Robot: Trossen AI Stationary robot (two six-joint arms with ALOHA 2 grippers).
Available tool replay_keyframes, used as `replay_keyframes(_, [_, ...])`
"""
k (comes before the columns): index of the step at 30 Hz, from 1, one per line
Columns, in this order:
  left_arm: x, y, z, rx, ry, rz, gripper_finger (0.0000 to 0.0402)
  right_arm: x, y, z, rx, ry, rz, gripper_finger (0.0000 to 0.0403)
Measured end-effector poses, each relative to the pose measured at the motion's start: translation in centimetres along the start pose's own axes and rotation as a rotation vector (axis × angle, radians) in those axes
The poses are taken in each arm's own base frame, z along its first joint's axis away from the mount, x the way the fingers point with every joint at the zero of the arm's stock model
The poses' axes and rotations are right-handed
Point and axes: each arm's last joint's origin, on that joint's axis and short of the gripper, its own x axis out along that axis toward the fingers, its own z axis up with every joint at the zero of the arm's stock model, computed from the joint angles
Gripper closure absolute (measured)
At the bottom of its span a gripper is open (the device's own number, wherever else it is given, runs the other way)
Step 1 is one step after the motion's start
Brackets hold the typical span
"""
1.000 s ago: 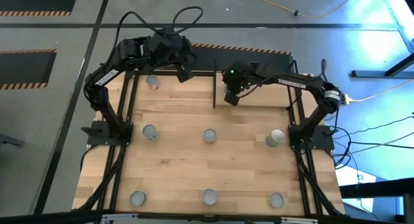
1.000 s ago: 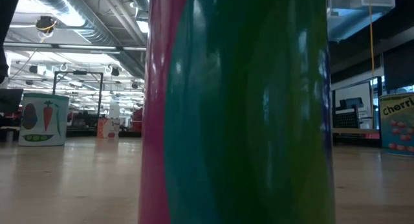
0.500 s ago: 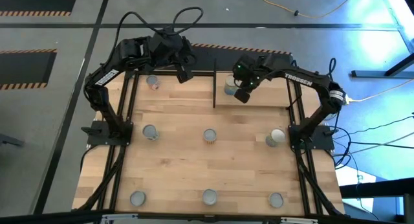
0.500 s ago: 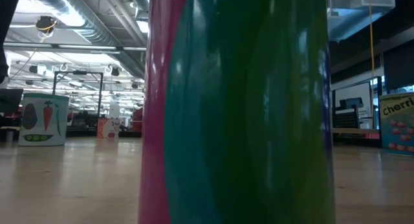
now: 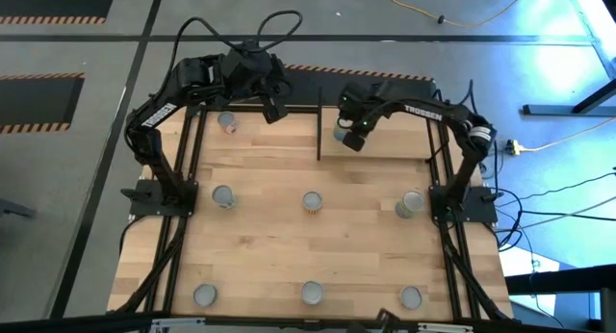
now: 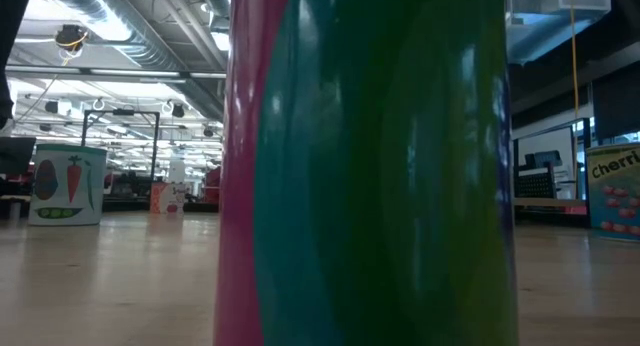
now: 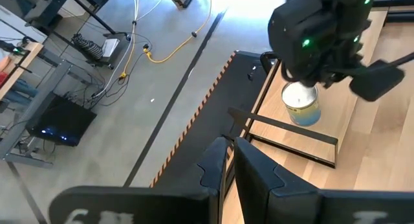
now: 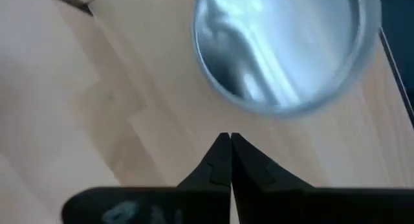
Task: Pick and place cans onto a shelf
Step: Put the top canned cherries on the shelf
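Right gripper is hovering just above the shelf, its fingers pressed together with nothing between them, tips just beside the silver top of the can on the shelf and apart from it. That can is standing upright on the light board, close to the thin black edge panel, and in the left wrist view its pale yellow and blue label is showing under the right arm's wrist. Left gripper is waiting on the other side of the black panel from the shelf, fingers closed on nothing, with a pink-labelled can standing beyond it, farther from the shelf. Six more cans are standing on the tabletop, all well apart from the shelf: three in a middle row and three in a row along the table edge farthest from the shelf. One can, pink and green, is filling most of the low view
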Motion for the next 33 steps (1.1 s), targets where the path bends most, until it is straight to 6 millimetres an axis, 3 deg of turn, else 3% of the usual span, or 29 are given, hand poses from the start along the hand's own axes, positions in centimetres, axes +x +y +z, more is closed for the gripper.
replay_keyframes(22, [0.0, 0.0, -0.2, 0.010, 0.017, -0.003, 0.0376, 0.7, -0.7, 2.2, -0.028, -0.193, -0.020, 0.0403])
replay_keyframes(33, [0.0, 0.0, -0.2, 0.011, 0.017, -0.003, 0.0376, 0.5, -2.4, 2.7, 0.039, -0.265, -0.055, 0.0402])
